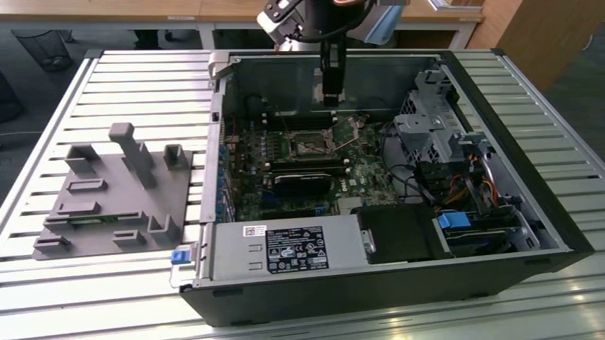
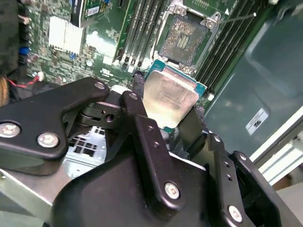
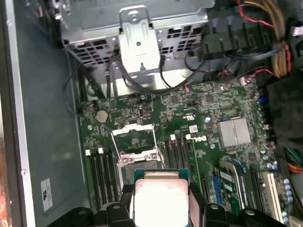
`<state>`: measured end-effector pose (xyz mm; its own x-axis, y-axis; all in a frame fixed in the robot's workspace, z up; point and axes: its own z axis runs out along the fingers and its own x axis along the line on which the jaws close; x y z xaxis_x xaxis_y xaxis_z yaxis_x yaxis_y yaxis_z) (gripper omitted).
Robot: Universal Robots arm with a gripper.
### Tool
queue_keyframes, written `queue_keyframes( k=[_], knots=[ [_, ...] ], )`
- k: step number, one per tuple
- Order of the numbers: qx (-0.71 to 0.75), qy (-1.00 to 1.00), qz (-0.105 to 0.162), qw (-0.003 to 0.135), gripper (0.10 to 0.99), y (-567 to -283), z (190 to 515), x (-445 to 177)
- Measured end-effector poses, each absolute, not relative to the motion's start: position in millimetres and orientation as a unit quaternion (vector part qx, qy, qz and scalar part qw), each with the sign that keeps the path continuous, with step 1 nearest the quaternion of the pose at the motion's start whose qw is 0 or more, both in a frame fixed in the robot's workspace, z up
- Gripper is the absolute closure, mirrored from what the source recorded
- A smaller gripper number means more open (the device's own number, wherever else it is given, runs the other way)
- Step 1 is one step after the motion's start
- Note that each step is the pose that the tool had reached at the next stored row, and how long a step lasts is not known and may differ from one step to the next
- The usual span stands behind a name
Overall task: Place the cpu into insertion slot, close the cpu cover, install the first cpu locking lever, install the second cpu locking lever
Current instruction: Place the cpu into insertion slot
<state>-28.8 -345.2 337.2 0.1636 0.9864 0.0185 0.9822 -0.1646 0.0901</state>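
Robotics lab — slatted metal bench; opened computer case; desks

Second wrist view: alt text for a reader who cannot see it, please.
A black pincer grips a small square silvery-beige chip by its edges above a green motherboard; the empty square dark socket lies beyond it.

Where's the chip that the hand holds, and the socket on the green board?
chip (image 2: 170, 97), second wrist view, middle of its silvery top.
socket (image 2: 183, 40), second wrist view, its dark centre of contacts.
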Motion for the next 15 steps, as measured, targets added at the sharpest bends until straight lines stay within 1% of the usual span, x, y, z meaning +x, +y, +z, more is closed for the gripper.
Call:
queue_keyframes(
  k=[15],
  knots=[
    [0.712, 0.701, 0.039, 0.025, 0.545, -344, 315, -30]
  ],
)
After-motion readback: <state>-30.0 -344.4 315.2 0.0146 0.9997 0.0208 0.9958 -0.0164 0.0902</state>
